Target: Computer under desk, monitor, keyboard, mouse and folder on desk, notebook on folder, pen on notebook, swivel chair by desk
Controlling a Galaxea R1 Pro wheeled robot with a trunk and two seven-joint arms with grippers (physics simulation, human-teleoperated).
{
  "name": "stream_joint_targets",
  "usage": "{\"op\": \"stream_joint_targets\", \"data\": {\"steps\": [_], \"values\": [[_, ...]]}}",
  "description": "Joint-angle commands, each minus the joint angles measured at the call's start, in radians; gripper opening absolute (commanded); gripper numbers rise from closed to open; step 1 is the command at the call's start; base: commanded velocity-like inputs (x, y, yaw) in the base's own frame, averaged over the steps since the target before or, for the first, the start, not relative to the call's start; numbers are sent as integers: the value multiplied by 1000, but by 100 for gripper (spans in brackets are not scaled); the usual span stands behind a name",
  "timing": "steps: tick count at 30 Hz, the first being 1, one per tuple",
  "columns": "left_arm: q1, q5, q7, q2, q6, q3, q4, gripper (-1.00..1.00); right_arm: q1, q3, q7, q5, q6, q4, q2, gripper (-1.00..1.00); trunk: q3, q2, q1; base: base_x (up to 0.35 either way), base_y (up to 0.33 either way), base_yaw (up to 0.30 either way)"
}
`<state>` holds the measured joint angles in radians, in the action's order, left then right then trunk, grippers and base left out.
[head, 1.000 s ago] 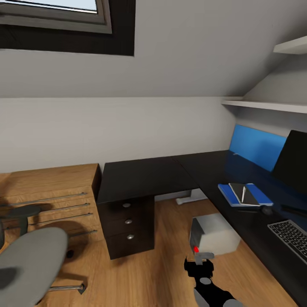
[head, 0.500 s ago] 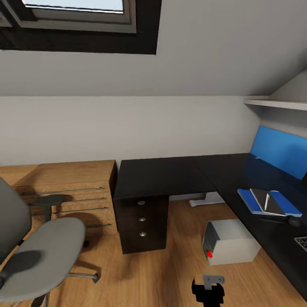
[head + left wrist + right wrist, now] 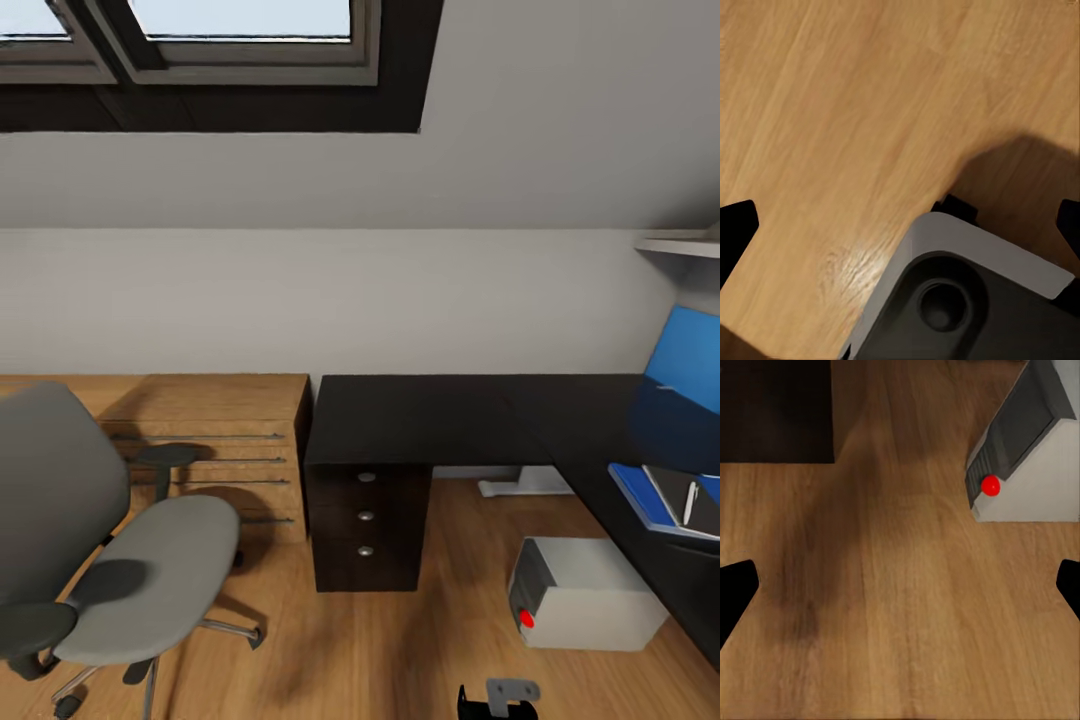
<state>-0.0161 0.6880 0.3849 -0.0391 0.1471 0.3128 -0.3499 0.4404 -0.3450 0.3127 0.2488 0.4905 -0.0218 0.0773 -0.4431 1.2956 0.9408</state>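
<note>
Head: chair (image 3: 130, 560) well left of worktop (image 3: 430, 420); computer (image 3: 585, 595) on floor beside worktop; folder (image 3: 650, 495) with notebook (image 3: 695, 500) on worktop. Left wrist: left pincer (image 3: 900, 225) spread open over floor. Right wrist: right pincer (image 3: 900, 585) open, computer (image 3: 1031, 450) ahead.

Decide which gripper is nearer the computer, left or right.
Right. The right gripper hangs over floor close to the computer; the left gripper faces floor beside a grey-and-black housing.
</note>
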Motion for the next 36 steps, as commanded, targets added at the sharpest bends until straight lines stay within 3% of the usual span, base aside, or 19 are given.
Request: {"op": "stream_joint_targets", "data": {"steps": [1, 3, 8, 21, 24, 30, 36], "values": [[-1, 10, -10, -1, 31, 9, 20, 100, 0, -9, 2, 9, 14, -2, 0, 100, 3, -7, -4, 0, 0, 194], [-1, 12, -49, -1, 92, 9, 76, 100, -2, -9, 2, 11, 34, -2, -1, 100, 12, -21, -12, 0, 0, 183], [-1, 13, -97, -2, 140, 8, 128, 100, -5, -9, -1, 12, 48, -1, -5, 100, 31, -56, -31, 0, 0, 126], [-1, 7, -120, 5, 155, 12, 146, 100, -41, -14, -3, 5, 52, 0, -25, 100, 74, -147, -81, 0, 0, 19], [-1, 7, -121, 22, 157, 9, 150, 100, -52, -12, -5, 6, 45, -3, -11, 100, 74, -146, -80, 0, 0, 0], [-1, 6, -121, 53, 159, 8, 151, 100, -51, -13, 1, 8, 42, -2, -12, 100, 74, -146, -80, 0, 0, 0], [-1, 7, -121, 59, 160, 6, 150, 100, -67, -14, 3, 10, 47, -1, -21, 100, 74, -146, -80, 0, 0, 0]]}}
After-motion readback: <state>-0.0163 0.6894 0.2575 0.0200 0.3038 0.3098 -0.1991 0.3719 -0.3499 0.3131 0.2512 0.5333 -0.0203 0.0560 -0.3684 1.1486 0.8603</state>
